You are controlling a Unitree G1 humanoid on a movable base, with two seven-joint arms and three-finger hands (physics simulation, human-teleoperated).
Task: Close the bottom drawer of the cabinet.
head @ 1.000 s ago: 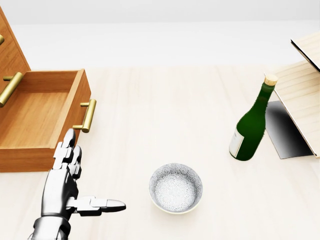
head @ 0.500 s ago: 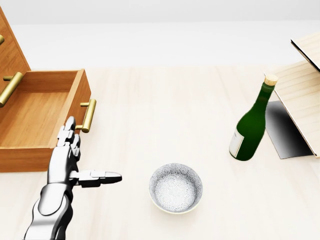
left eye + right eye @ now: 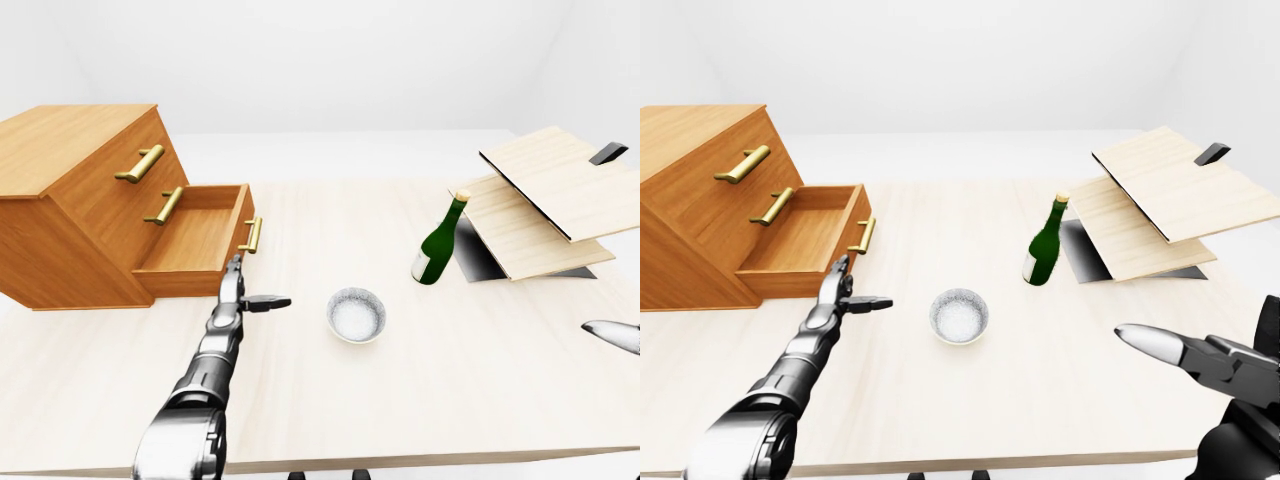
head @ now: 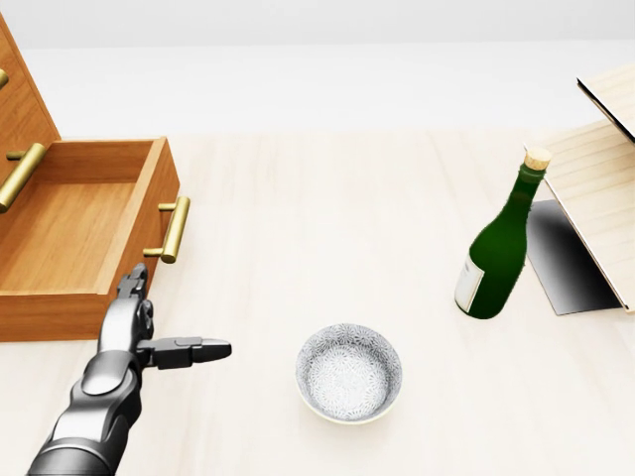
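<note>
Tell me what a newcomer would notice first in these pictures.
The wooden cabinet at the left, its bottom drawer pulled wide open. The left hand reaches toward the drawer's front, fingers open. A green bottle stands upright at the right, a patterned bowl between them.

Glossy silver segmented arm, dark-tipped five-fingered robot hand [image 4: 134, 327]
</note>
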